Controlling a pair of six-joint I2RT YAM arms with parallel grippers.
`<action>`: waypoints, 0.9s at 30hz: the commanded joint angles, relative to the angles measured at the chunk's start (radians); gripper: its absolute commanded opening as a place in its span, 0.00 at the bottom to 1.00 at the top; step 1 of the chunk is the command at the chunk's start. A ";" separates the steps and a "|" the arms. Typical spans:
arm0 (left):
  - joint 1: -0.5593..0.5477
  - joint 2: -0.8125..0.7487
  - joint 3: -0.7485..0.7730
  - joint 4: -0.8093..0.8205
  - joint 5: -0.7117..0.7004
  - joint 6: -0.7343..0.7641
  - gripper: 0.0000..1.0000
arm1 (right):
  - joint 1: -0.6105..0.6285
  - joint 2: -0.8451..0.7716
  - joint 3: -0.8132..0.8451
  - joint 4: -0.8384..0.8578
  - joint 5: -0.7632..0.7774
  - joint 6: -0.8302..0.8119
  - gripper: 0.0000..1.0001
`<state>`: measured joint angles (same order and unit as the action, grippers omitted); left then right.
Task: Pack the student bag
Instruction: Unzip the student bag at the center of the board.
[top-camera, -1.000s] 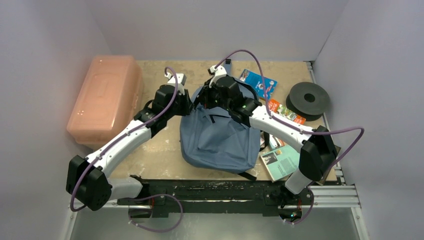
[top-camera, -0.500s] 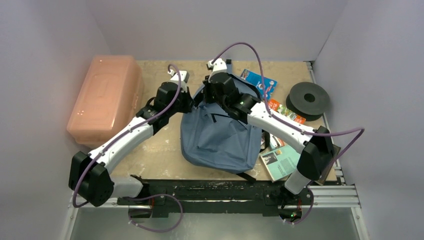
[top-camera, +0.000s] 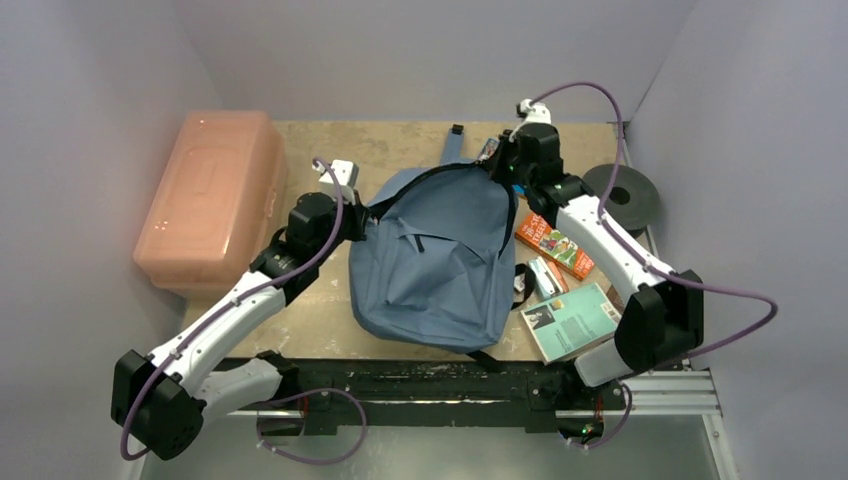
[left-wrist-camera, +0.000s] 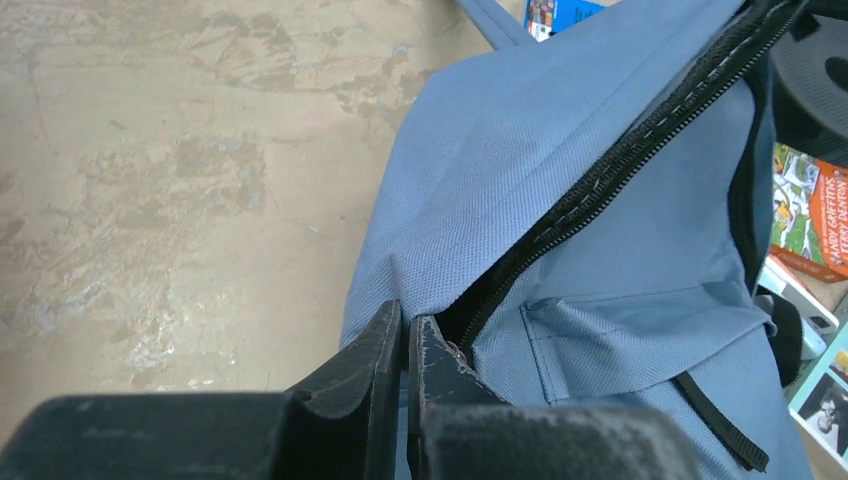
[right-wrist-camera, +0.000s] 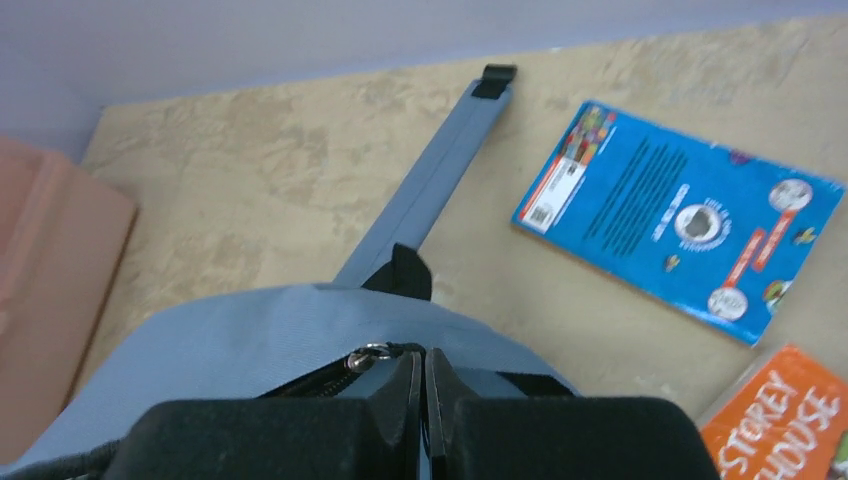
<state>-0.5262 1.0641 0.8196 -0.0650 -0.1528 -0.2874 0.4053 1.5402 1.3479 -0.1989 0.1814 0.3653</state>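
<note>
While the student bag (top-camera: 435, 270) is in the middle of the desk (top-camera: 400, 140) with its top held up, the left jaws are shut tight on its blue cloth at the left end of the black zipper (left-wrist-camera: 620, 160). The right jaws are shut on the black tab of the silver zipper pull (right-wrist-camera: 365, 355), nearer the far right corner. A pink box (top-camera: 210, 195) sits along the left edge. A blue book (right-wrist-camera: 680, 215) lies near the far edge, beside the bag's top.
</note>
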 joint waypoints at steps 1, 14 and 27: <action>0.015 -0.052 -0.021 -0.052 -0.068 0.012 0.00 | -0.077 -0.169 -0.155 0.221 -0.277 0.117 0.00; 0.002 0.010 0.290 -0.062 0.289 0.027 0.86 | 0.077 -0.190 -0.054 0.257 -0.445 -0.004 0.00; -0.035 0.318 0.530 -0.219 0.411 0.250 0.73 | 0.098 -0.196 -0.016 0.234 -0.451 0.004 0.00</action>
<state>-0.5468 1.3502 1.2942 -0.2424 0.2260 -0.1101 0.4973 1.3697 1.2541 -0.0372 -0.2493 0.3801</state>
